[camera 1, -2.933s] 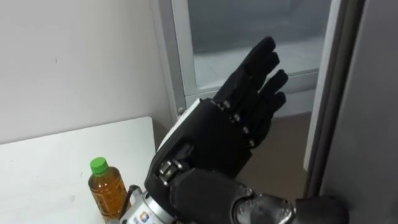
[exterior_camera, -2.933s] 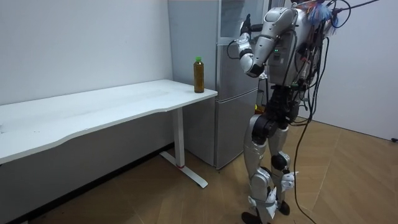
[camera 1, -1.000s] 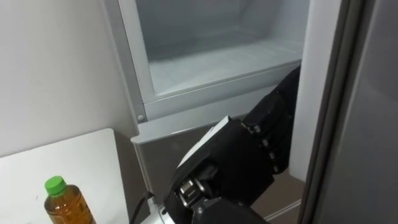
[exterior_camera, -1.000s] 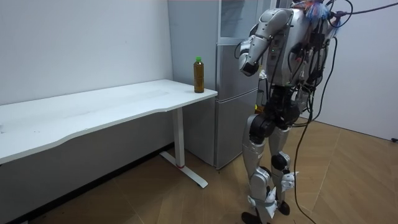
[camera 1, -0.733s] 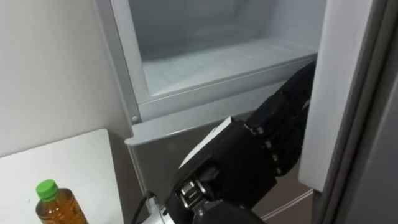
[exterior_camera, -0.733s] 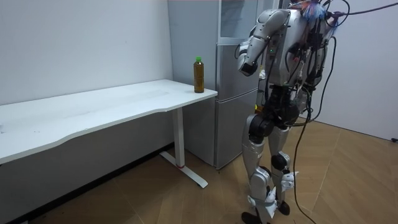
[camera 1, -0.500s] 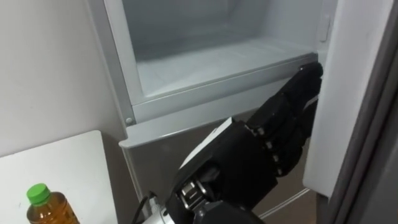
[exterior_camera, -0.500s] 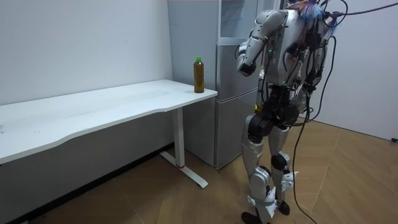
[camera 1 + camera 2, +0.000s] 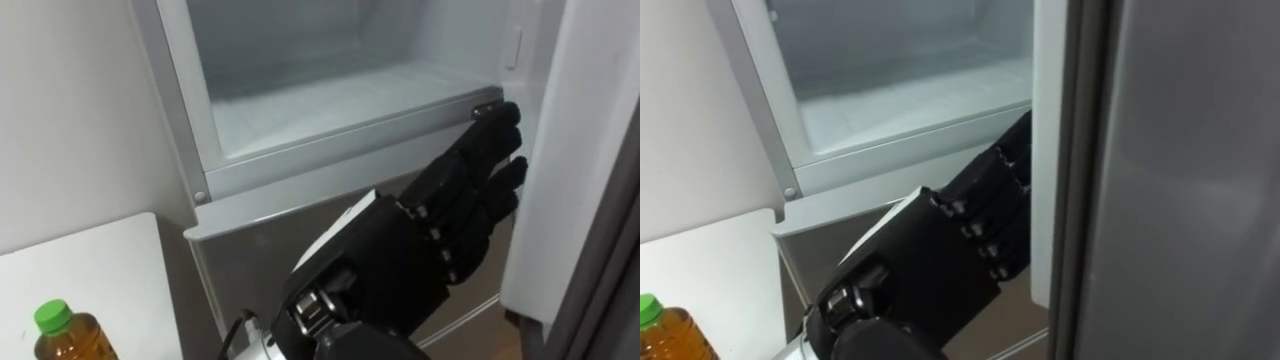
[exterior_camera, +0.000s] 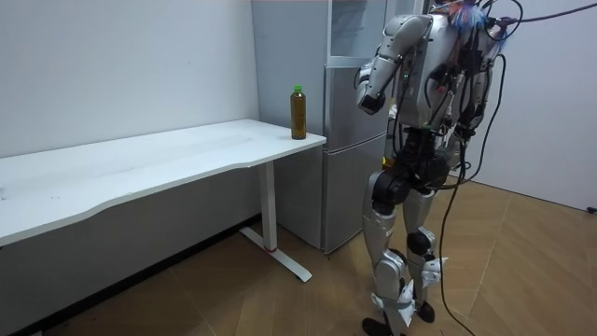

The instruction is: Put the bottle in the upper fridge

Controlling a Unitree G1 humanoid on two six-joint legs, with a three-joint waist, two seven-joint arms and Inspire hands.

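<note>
I stand upright on the wooden floor, directly before the fridge, a tall grey unit set against the wall beside the end of the table. Its upper compartment is open to me, showing a white interior and a pale shelf surface behind a light grey frame. The upper door is swung out on my right, its white inner face turned toward the compartment. The grey front of the lower compartment below the opening is closed. The white table runs away to my left along the white wall, and its near corner lies just beside the fridge's side. My left hand is raised in front of the fridge at the height of the seam between the two compartments, palm of the hand toward me. Its fingers are straight and close together, spread flat, and they hold nothing. The fingertips reach the right end of the upper compartment's front sill, close against the door's inner face; I cannot tell whether they touch either surface. The bottle, amber liquid under a green cap, stands upright on the table's corner nearest the fridge, well apart from my left hand and outside the upper compartment.
</note>
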